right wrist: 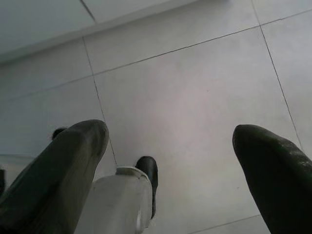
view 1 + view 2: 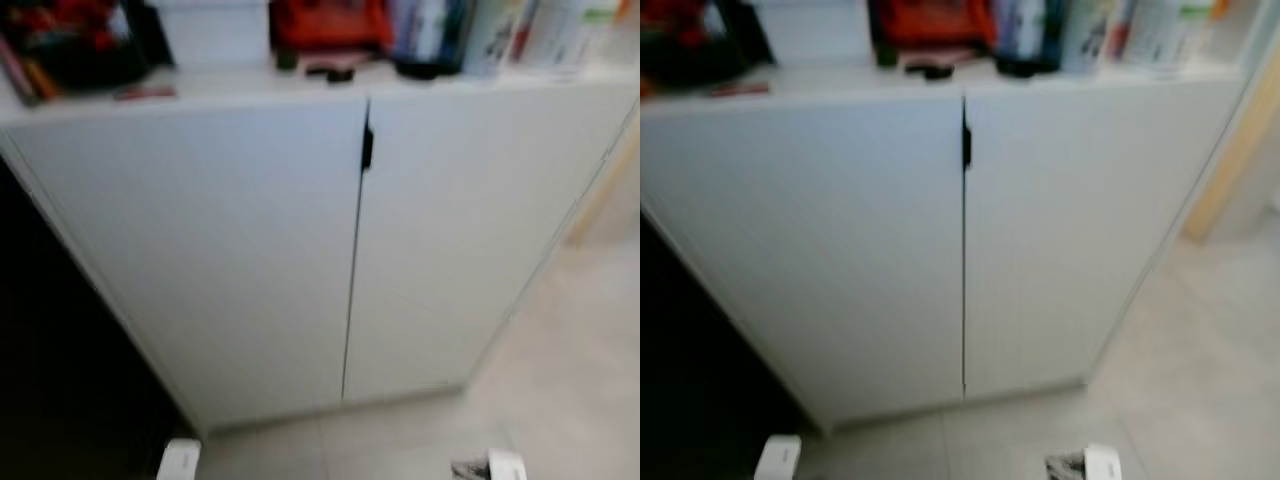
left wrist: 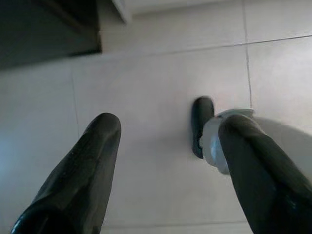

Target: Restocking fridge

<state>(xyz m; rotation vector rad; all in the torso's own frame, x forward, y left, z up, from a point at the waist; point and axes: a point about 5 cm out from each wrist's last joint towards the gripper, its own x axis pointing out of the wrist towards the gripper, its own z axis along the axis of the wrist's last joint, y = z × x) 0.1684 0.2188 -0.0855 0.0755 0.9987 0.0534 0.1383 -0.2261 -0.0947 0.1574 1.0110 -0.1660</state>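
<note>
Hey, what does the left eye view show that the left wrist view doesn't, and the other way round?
Left eye view's own: the white cabinet front with two shut doors, a black handle at their seam, and blurred bottles and a red item on top.

Left wrist view's own: the left claw, fingers spread open, pointing down at the robot's black-toed foot.

Shared: the pale tiled floor.
</note>
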